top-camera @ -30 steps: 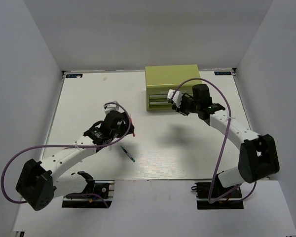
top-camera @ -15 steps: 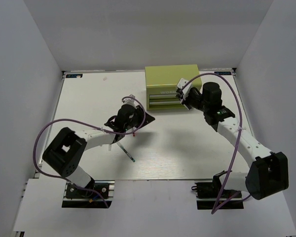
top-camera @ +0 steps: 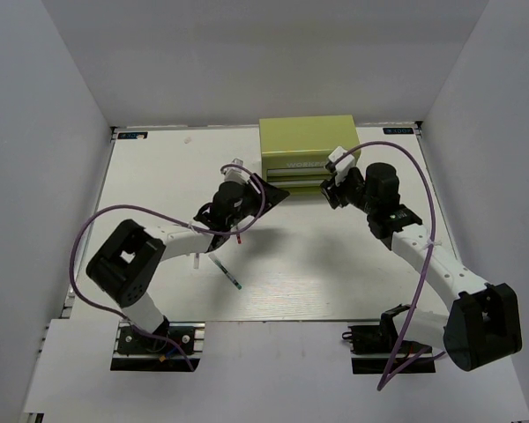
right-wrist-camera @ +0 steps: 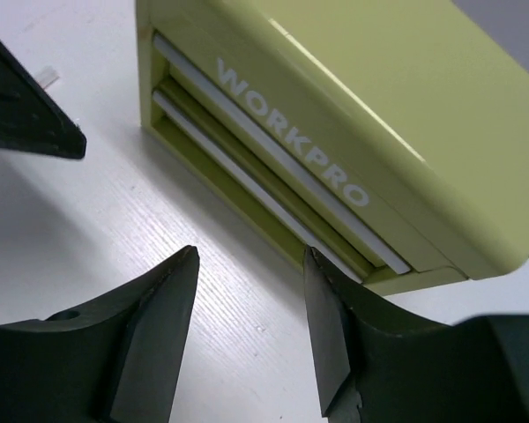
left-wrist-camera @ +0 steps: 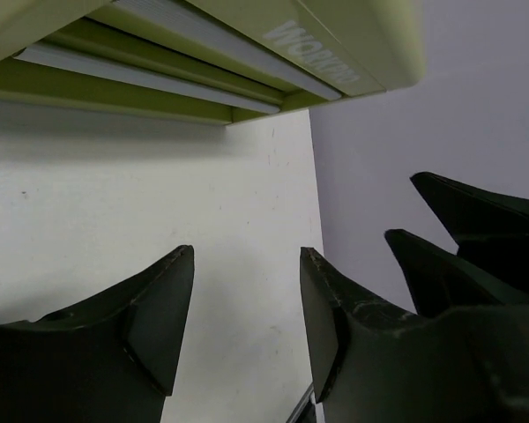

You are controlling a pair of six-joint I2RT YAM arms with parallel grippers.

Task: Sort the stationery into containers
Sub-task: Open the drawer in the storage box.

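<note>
Two sets of fingers sit at the front of the olive-green box (top-camera: 307, 141), one at each lower corner. The left fingers (top-camera: 266, 189) are by the box's front-left corner and stand apart. The left wrist view shows bare desk (top-camera: 159, 185) in the gap, nothing gripped. The right fingers (top-camera: 331, 189) are at the front-right corner, also apart with nothing between them. The right wrist view shows only desk and the box's base through the gap. Whether either set touches the box can't be told from any view.

The box is at the far edge of the desk, right of centre. Its drawer fronts (right-wrist-camera: 247, 163) are stacked, pale strip handles flush, all pushed in as far as can be seen. The WORKPRO lettering (right-wrist-camera: 291, 145) is readable on the top strip. The far left end of the drawers is cut off by the frame in the left wrist view.

One thin pen (top-camera: 230, 274) with a greenish tip lies loose on the desk, well short of the box and just near of the left forearm, angled. A red sliver (top-camera: 237, 234) pokes out beside the left wrist. It is mostly covered by the arm, so I can't tell what it is. Both wrist views show no stationery. In each, the other arm's dark fingertips cut into the frame edge.
</note>
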